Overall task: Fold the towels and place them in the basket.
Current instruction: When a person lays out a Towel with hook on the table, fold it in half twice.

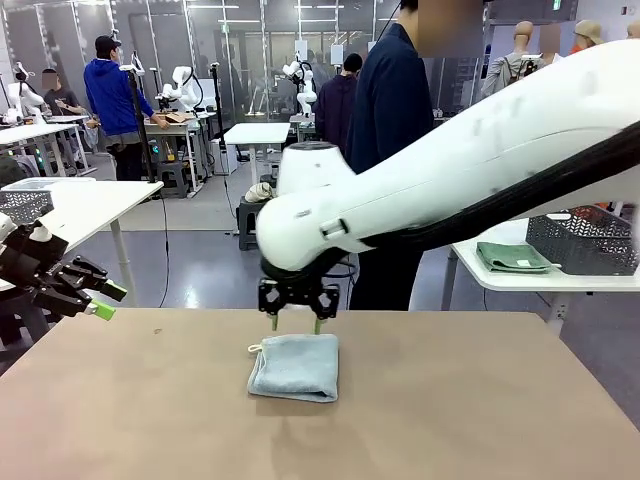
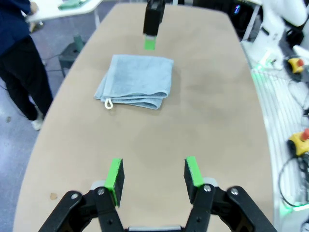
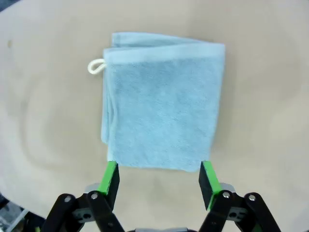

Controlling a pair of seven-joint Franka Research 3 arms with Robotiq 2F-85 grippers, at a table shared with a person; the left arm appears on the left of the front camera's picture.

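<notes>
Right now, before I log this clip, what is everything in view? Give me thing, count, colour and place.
blue towel: one, pale blue with a white loop, folded, at the middle of the table
table: one, brown, in front of the robot
green towel: one, green, folded, on the side table at far right
dark grey basket: one, dark grey lattice, on the side table beside the green towel
side table: one, white, far right
pale grey basket: one, on a white table at far left
person: one, dark clothes, standing across the table
left gripper: fingers open, holding nothing, at the table's left
right gripper: fingers open, above the blue towel's near edge
</notes>
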